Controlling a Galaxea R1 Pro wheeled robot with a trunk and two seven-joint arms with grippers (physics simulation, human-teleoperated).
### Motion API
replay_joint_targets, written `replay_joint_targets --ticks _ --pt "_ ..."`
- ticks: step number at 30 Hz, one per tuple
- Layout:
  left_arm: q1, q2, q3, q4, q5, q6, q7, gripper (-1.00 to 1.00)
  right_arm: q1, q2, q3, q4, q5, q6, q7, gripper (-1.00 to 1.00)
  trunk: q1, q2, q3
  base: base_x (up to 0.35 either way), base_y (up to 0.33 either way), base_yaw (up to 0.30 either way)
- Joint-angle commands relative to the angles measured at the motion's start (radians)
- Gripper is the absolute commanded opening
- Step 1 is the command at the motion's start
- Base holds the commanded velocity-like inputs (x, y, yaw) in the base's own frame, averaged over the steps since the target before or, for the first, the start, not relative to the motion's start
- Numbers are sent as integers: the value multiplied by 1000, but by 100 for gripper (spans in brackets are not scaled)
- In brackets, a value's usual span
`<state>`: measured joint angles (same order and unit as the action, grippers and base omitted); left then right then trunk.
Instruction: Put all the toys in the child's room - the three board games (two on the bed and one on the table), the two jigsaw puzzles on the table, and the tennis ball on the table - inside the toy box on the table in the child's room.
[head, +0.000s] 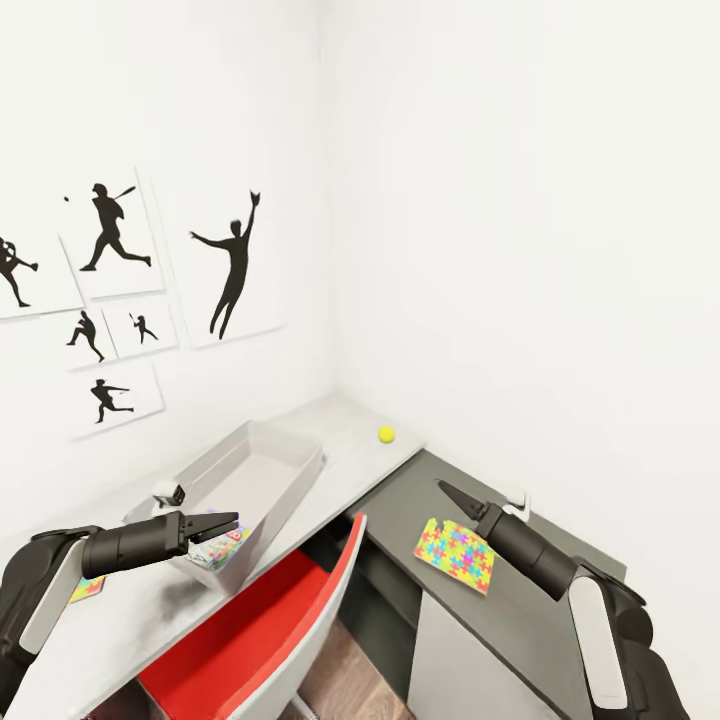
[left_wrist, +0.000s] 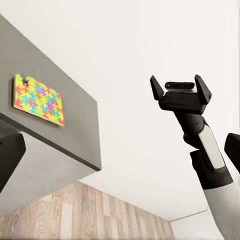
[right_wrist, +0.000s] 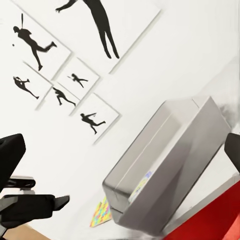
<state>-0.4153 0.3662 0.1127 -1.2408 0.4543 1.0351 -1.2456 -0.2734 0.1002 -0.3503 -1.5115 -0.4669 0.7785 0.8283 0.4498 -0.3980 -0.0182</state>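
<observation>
Risk first: the left gripper (head: 222, 527) is open and empty near a small flat printed game box (head: 222, 548) right at the near end wall of the light grey plastic toy box (head: 290, 470), and the card lies inside the rim. My guess is that letting go here drops it onto the pale grey table (head: 345, 425) or off its front edge toward the red chair (head: 255, 625) tucked underneath. A low lift could also knock the bin's rim and shove the bin along the tabletop.

Right gripper (head: 452, 496) is empty with fingers spread, hovering over the dark grey side cabinet (head: 520, 610) beside the multicoloured jigsaw square (head: 456, 555), not touching it. That puzzle is thin and flat on the cabinet top, so pinching it looks awkward; it may just slide toward the edge.

Bin contents: the visible interior looks bare in the head view but for the printed game box resting inside; near end partly hidden. Right wrist view shows colour at the bin's end wall, which I take for that same box.

Small yellow-green tennis ball (head: 386, 434) sits near the far corner of the tabletop, well apart from the bin; it could roll if the table is bumped. Second jigsaw square (head: 86, 588) lies on the tabletop by the left forearm.
</observation>
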Motion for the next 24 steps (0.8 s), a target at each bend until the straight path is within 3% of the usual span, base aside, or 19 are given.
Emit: replay_joint_targets --ticks 1,10,16,24 --pt "0 0 0 0 1 7 -2 100 -1 1 -2 0 -1 5 9 100 0 -2 -1 -279 0 -218" --pt "0 0 0 0 1 6 -2 100 -1 1 -3 0 -2 6 21 100 0 -2 7 -301 0 -171" --pt "0 0 0 0 1 6 -2 100 -1 0 -4 0 -42 5 24 100 0 -2 7 -277 0 -68" --pt "0 2 1 -1 1 7 -2 100 -1 -3 -5 0 -80 5 25 100 0 -2 3 -75 0 -206"
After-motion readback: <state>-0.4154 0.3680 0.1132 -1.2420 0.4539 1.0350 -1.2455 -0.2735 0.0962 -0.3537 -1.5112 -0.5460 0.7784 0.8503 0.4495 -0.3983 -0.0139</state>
